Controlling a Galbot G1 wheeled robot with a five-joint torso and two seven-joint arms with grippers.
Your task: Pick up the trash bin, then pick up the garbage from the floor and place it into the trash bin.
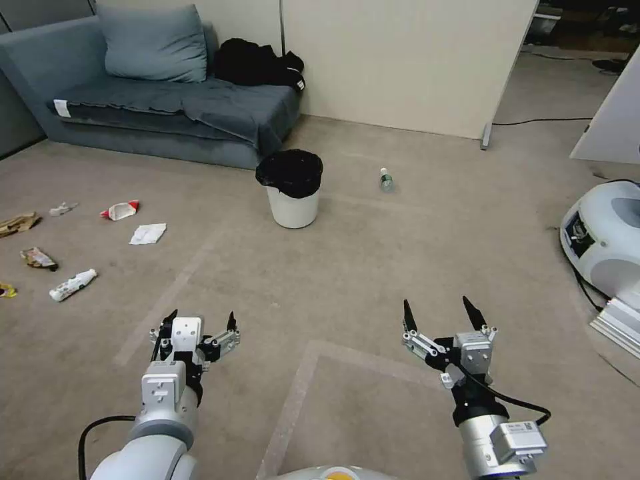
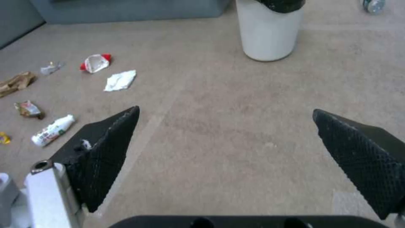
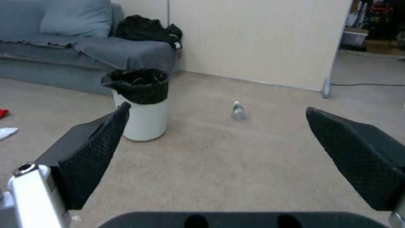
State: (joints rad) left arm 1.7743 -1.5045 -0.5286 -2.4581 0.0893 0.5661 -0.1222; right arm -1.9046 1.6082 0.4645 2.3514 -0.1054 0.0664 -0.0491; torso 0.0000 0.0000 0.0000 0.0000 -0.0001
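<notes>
Both grippers wait with jaws spread wide and empty; the bin is not yet picked up.

In the head view, the small round white plastic trash bin (image 1: 292, 193) with a crinkly black bag over its rim stands upright on the beige carpet (image 1: 373, 267), near the grey sofa (image 1: 167, 113) and well ahead of both arms. It lies ahead between the two, so neither the left gripper (image 1: 200, 322) nor the right gripper (image 1: 437, 311) looks clearly nearer. Open carpet lies between them and the bin. In the left wrist view, the garbage lies apart from the bin: a white tissue (image 2: 121, 80), a red-white wrapper (image 2: 96, 62) and a small white bottle (image 2: 52, 130). In the right wrist view, a small clear bottle (image 3: 238, 111) lies beyond the bin, toward the cream wall panel (image 3: 253, 41).
</notes>
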